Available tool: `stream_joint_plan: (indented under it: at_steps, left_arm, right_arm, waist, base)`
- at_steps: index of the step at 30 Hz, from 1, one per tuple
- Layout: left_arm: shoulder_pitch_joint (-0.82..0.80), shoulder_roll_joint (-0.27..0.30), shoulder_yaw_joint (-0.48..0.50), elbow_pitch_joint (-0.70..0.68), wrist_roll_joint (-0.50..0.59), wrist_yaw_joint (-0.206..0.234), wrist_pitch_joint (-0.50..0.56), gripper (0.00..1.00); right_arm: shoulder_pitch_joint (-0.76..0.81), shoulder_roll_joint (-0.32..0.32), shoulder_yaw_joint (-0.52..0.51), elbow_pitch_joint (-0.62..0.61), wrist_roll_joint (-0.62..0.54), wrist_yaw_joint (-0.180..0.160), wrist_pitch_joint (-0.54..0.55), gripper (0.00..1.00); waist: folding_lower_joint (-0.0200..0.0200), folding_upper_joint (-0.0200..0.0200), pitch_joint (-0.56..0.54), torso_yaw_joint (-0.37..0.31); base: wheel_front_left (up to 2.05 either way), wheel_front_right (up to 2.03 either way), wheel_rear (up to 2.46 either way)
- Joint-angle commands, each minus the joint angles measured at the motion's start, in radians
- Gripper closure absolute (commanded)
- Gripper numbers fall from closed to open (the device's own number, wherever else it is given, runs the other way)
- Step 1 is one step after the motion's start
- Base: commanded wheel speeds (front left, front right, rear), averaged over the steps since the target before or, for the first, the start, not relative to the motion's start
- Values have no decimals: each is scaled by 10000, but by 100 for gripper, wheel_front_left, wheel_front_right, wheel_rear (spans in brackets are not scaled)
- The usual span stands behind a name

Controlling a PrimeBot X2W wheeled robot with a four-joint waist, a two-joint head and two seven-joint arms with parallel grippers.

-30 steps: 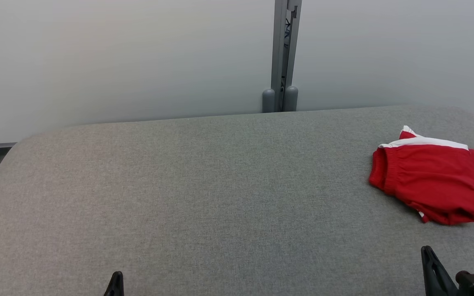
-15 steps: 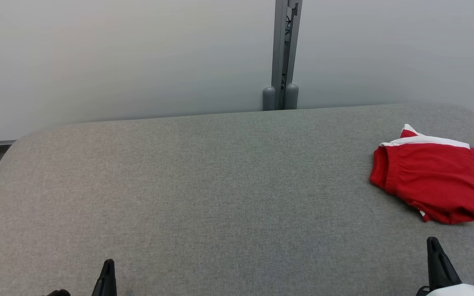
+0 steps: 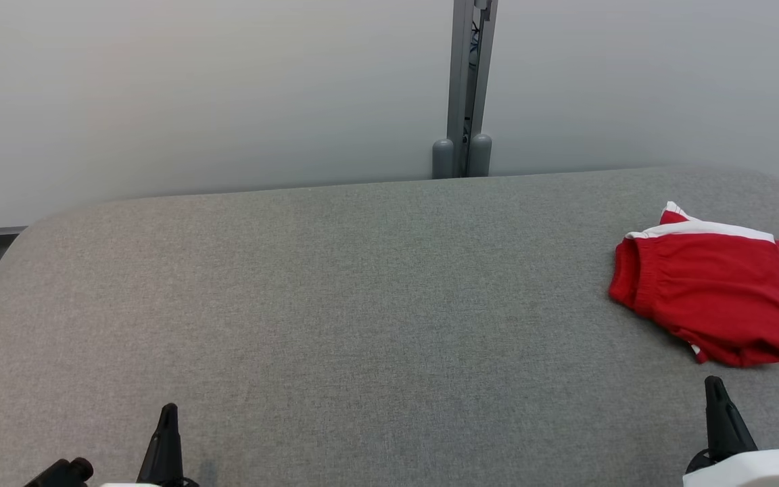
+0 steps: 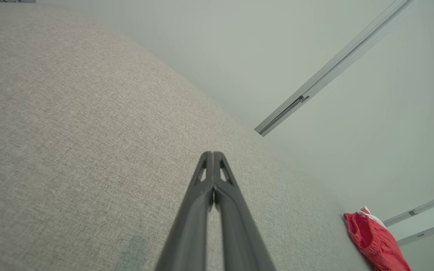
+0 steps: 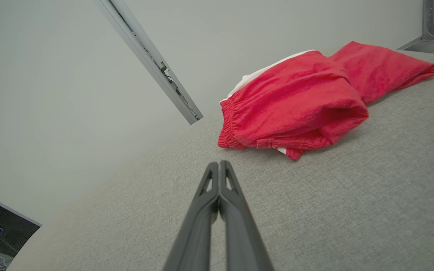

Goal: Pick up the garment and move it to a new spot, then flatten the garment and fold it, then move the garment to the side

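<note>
The garment (image 3: 714, 287) is a pair of red shorts with a white stripe, lying bunched at the far right of the grey fabric table (image 3: 362, 304). It also appears in the right wrist view (image 5: 300, 101) and, small, in the left wrist view (image 4: 373, 239). My right gripper (image 3: 715, 392) stands shut at the lower right, a short way in front of the garment and apart from it; its fingers (image 5: 219, 169) are pressed together. My left gripper (image 3: 168, 416) is shut at the lower left, far from the garment, its fingers (image 4: 212, 160) touching with nothing between them.
A pale wall runs behind the table with a grey metal post (image 3: 465, 88) at its middle. The table's rounded corners fall away at left and right. The garment's right part reaches the table's right edge.
Both grippers have risen further into the head view, the left more than the right. The garment has not moved; the small shift of the scene comes from the camera.
</note>
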Motion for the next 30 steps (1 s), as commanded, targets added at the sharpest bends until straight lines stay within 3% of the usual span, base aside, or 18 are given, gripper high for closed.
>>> stream_joint_plan:
  at_steps: [1, 30]
  left_arm:
    - [-341, 72, 84, -144, -328, -71, 75, 100]
    - [-1125, 109, 463, -151, -3681, -378, 983, 100]
  right_arm:
    - [-286, -116, -4, -169, 392, 2, 79, 100]
    - [-807, -183, -10, -235, 4502, 2, 988, 100]
  waist:
    - [0, 0, 6, 1]
    - [0, 0, 160, 25]
  base:
    - [0, 0, 0]
    - [0, 0, 0]
